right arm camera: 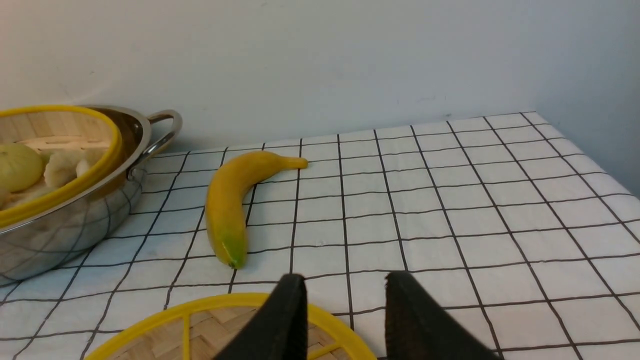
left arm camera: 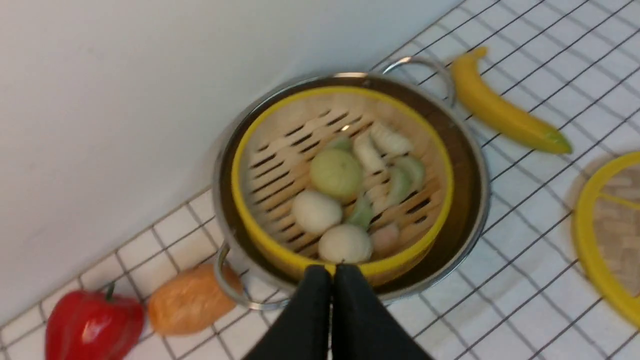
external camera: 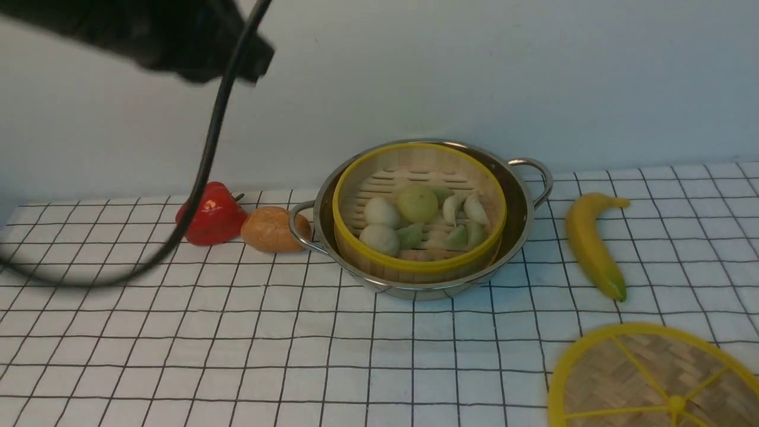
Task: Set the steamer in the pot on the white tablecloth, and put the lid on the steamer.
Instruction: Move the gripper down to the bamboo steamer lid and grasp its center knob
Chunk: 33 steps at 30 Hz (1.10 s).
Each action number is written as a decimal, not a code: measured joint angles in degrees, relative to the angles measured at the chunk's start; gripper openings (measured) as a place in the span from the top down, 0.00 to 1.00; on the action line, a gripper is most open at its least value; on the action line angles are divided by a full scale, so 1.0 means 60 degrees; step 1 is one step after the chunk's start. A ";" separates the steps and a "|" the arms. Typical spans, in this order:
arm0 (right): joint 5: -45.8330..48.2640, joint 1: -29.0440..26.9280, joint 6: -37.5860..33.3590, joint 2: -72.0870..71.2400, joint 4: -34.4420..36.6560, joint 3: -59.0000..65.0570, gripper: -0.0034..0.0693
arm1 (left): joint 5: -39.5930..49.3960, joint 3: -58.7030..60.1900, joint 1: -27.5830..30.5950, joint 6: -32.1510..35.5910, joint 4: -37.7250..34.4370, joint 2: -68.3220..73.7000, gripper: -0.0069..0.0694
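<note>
The steamer (external camera: 419,212), a bamboo basket with yellow rim holding pale buns and greenish dumplings, sits inside the steel pot (external camera: 522,207) on the white tablecloth (external camera: 296,332). The lid (external camera: 652,379), a woven disc with yellow rim and spokes, lies flat at the front right, partly cut off. In the left wrist view my left gripper (left arm camera: 332,272) is shut and empty, raised above the near rim of the steamer (left arm camera: 345,175) and pot (left arm camera: 470,170). In the right wrist view my right gripper (right arm camera: 345,285) is open and empty, just over the edge of the lid (right arm camera: 225,325).
A banana (external camera: 590,243) lies right of the pot, between it and the lid. A red pepper (external camera: 212,214) and a brown bread roll (external camera: 271,228) sit left of the pot, the roll against its handle. The left arm and its cable (external camera: 204,160) hang over the left side. A wall stands behind.
</note>
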 joint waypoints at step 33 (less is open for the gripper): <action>0.0000 0.0000 0.0000 0.0000 0.0000 0.0000 0.62 | -0.5018 1.3122 0.3780 -0.0091 -0.0400 -1.2314 0.62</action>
